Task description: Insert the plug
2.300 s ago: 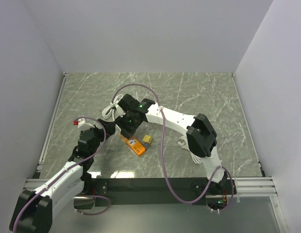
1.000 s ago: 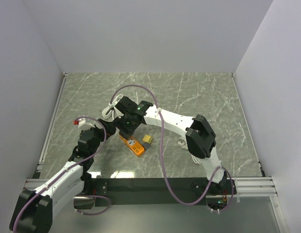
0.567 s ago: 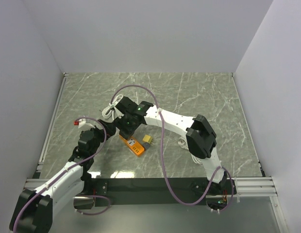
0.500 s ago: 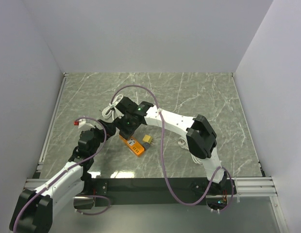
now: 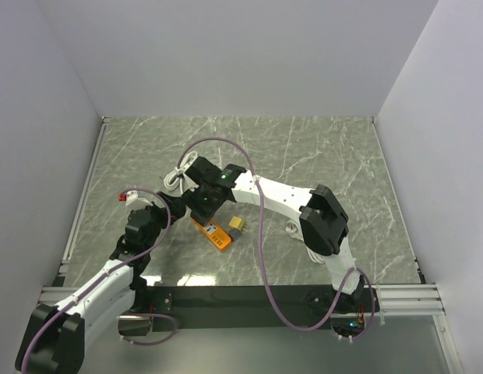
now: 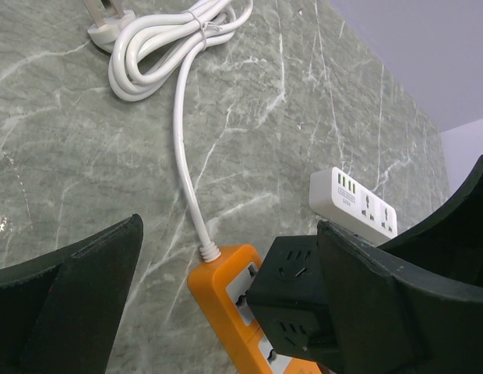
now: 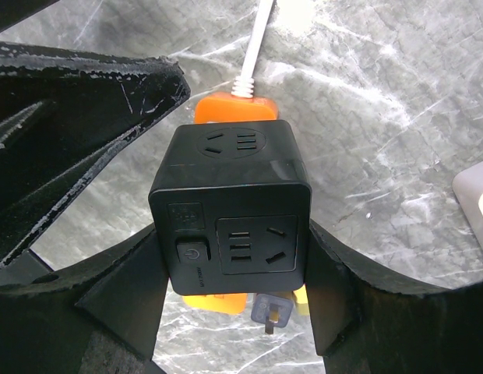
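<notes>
My right gripper (image 7: pixel 234 269) is shut on a black cube plug (image 7: pixel 232 222), one finger on each side of it. The cube rests slightly tilted on the first socket of the orange power strip (image 6: pixel 224 290), near the strip's cable end. I cannot tell how deep its pins sit. In the top view the right gripper (image 5: pixel 203 203) hides the cube, and the orange strip (image 5: pixel 216 233) shows just beyond it. My left gripper (image 6: pixel 230 234) stands wide open astride the strip's cable end, holding nothing, with one finger (image 6: pixel 397 312) close beside the black cube (image 6: pixel 297 290).
A coiled white cable with its plug (image 6: pixel 160 43) lies behind the strip. A white power strip (image 6: pixel 354 202) sits to the right, half hidden under my right arm in the top view. A small yellow-grey adapter (image 5: pixel 237 224) lies beside the orange strip.
My right gripper with the cube has edged slightly left and toward the front over the strip since the earliest frame. The left arm has not moved.
</notes>
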